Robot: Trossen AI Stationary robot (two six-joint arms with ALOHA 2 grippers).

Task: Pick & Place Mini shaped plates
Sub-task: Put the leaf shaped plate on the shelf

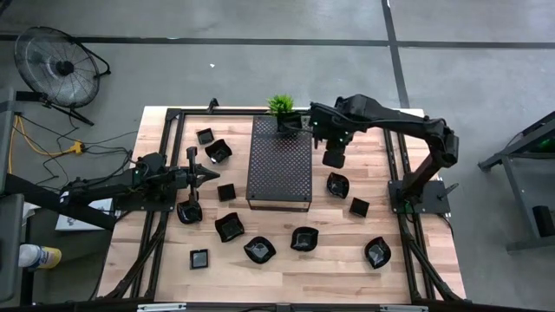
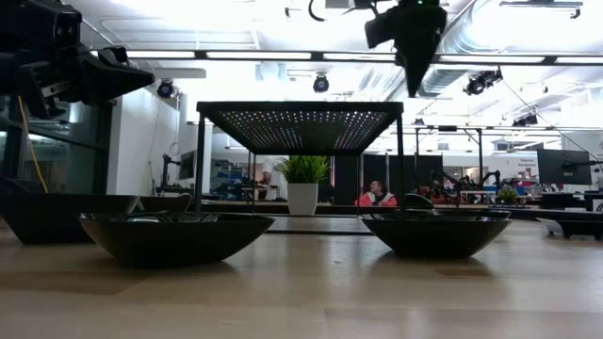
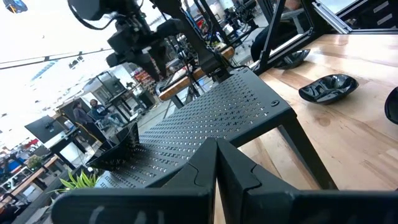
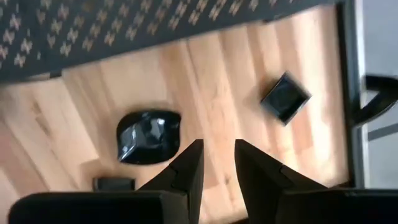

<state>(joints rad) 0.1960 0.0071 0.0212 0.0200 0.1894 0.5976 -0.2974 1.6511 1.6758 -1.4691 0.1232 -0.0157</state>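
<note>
Several small glossy black mini shaped plates lie on the wooden table around a dark perforated tray point(image 1: 277, 169). Among them are a rounded one point(image 1: 337, 184) and a square one point(image 1: 359, 206) to the tray's right. Another dark dish point(image 3: 119, 149) seems to sit on the tray's far end by the plant. My right gripper point(image 1: 334, 158) hangs high beside the tray's right edge, pointing down and open, with bare wood showing between its fingers point(image 4: 217, 163). The rounded plate point(image 4: 149, 135) lies below it, off to one side. My left gripper point(image 1: 208, 173) waits left of the tray, level and shut point(image 3: 216, 163).
The tray stands on thin legs point(image 2: 400, 179), with room under it. A small green plant point(image 1: 280, 106) stands at its far edge. A black frame point(image 1: 396, 165) runs along the table's sides. More plates lie near the front edge point(image 1: 258, 250) and at the left point(image 1: 218, 152).
</note>
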